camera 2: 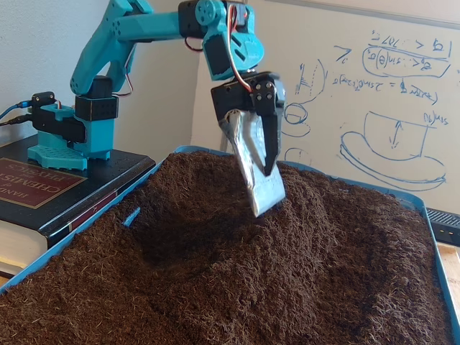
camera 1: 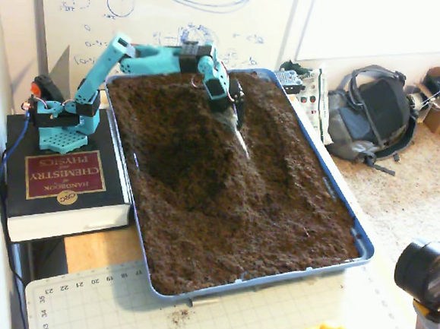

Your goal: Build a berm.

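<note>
1. Mostly, the berm is loose, dark, crumbly soil: light per scoop, no stiffness, slumps when disturbed. My read: it can't be gripped, only pushed or scooped and dumped.
2. Location: the ridge runs lengthwise through the blue tray, right of centre in the high fixed view, w/ a scooped hollow beside it on the arm's side. The ridge crest is broad and low, w/ sloping sides.
3. Where to work it, judged: take soil from the hollow or flat areas and drop it on the crest. Pressing the flanks would likely make them crumble down.
4. Gripper: it carries a silvery flat scoop blade on the fixed finger. The black moving finger lies close along the blade, so the jaws look closed or nearly so. Nothing is pinched between them that I can see.
5. Contact: in the low fixed view the blade tip hangs above the soil, near the far end of the ridge, not touching. Can't tell if any soil sits on the blade.
6. Teal arm base stands on a thick chemistry handbook just beside the tray.
</note>
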Robot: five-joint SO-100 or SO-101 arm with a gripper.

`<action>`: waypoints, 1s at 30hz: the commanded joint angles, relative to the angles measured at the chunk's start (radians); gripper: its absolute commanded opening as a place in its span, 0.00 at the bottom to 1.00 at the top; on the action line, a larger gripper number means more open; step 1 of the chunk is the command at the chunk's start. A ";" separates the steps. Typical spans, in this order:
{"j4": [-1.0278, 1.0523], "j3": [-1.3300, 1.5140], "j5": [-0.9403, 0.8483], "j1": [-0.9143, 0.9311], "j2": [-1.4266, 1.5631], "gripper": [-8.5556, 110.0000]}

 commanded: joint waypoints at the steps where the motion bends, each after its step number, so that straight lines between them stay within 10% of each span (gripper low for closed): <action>1: 0.002 0.098 0.077 -0.038 0.259 0.07; 30: -0.014 1.680 0.155 -0.075 1.537 0.08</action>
